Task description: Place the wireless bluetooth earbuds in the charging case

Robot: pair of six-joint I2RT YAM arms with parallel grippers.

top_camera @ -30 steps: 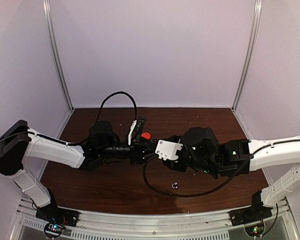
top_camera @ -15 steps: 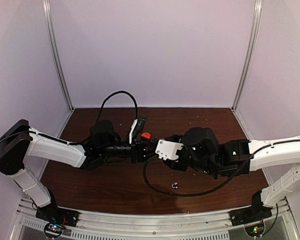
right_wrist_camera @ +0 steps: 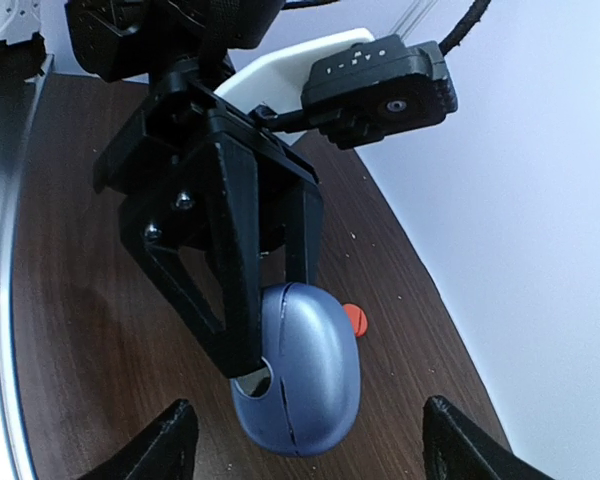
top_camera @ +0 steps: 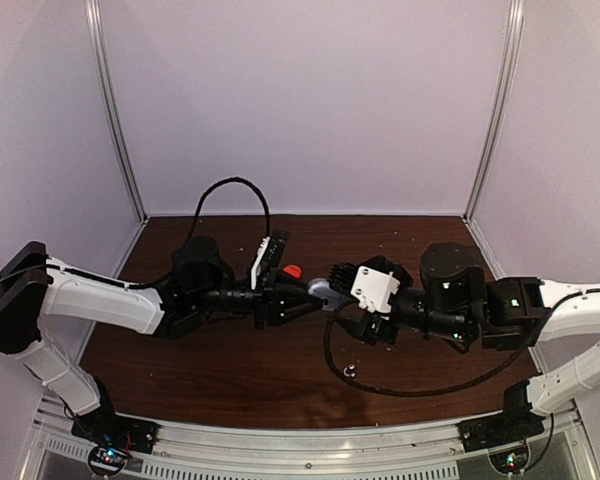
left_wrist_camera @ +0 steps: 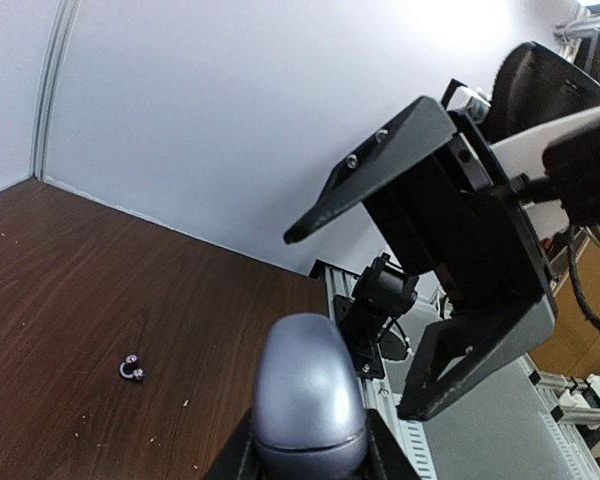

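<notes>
- The case (top_camera: 323, 292) is being gripped by the left gripper (top_camera: 306, 298) at centre frame in the top view.
- The right gripper (top_camera: 343, 300) is being held wide open, just right of the case.
- A silvery earbud (top_camera: 351, 370) is being left lying on the table (top_camera: 180, 370), lower centre.

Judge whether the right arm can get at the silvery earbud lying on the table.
Probably yes. The right gripper is open and empty, and the earbud lies uncovered on the table, just nearer the front edge. Only the arm's own black cable loops close by.
</notes>
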